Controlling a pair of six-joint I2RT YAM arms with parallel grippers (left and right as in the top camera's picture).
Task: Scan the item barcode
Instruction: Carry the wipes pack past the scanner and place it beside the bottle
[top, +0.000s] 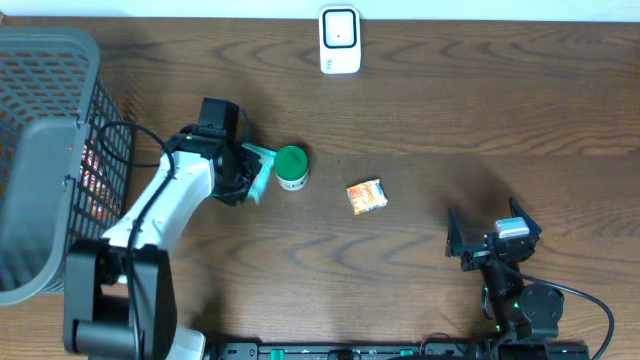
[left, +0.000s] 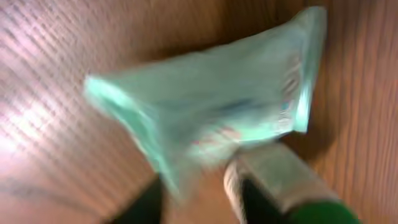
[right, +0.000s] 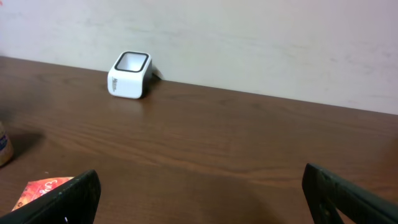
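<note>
Where the left arm reaches in from the lower left of the overhead view, its hand (top: 243, 172) sits at a mint-green packet (top: 260, 165), left of centre on the table (top: 450, 120).

- Left hand: its fingers are partly open and opening, letting go of the packet. Its wrist view is blurred, with the packet filling about a third of the frame.
- Packet: lies against the left hand, well apart from the scanner.
- Jar (top: 291, 166): green lid, white body, just right of the packet. It also shows at the lower right of the left wrist view.
- Sachet (top: 367, 196): orange, flat on the table near frame centre, apart from the jar.
- Scanner (top: 340, 40): white, at the upper centre edge of the table.
- Basket (top: 90, 60): grey wire, at the far left edge beside the left arm.
- Right hand (top: 492, 236): lower right of frame, fingers spread wide, nothing between them.
</note>
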